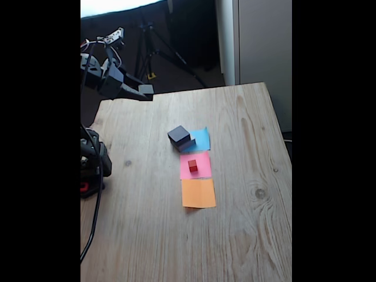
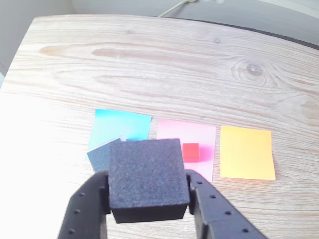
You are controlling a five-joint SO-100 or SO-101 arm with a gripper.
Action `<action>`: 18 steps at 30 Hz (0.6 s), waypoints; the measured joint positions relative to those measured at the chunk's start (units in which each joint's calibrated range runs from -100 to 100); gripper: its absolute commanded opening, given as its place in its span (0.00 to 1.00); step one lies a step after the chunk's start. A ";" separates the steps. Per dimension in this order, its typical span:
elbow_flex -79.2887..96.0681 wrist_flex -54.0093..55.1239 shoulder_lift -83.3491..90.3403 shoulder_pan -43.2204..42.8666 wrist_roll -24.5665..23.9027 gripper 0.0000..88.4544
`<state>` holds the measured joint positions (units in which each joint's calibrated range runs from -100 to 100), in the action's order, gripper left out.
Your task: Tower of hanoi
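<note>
My gripper (image 1: 144, 93) hangs high over the table's far left corner, shut on a small black cube (image 1: 146, 89). In the wrist view the gripper (image 2: 147, 194) clamps that black cube (image 2: 145, 179) from both sides, and the cube covers much of what lies below. A medium black block (image 1: 178, 134) rests on a flat grey block (image 1: 188, 144) on the blue paper (image 1: 202, 140). The wrist view shows just a dark corner of that stack (image 2: 102, 155) on the blue paper (image 2: 122, 124). A tiny red cube (image 1: 192, 165) (image 2: 190, 152) sits on the pink paper (image 1: 195, 165) (image 2: 187, 132).
An orange paper square (image 1: 198, 192) (image 2: 247, 152) lies bare beside the pink one. The arm's base and cables (image 1: 91, 161) stand at the wooden table's left edge. A tripod (image 1: 154, 44) and a wall stand beyond the far edge.
</note>
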<state>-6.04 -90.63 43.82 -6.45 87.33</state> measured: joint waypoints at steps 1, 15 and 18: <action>0.70 -0.24 0.77 -0.93 -0.17 0.02; 34.94 18.41 7.95 -8.36 3.13 0.02; 45.63 27.38 8.89 -9.81 3.47 0.02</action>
<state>39.59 -63.25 52.71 -16.26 90.80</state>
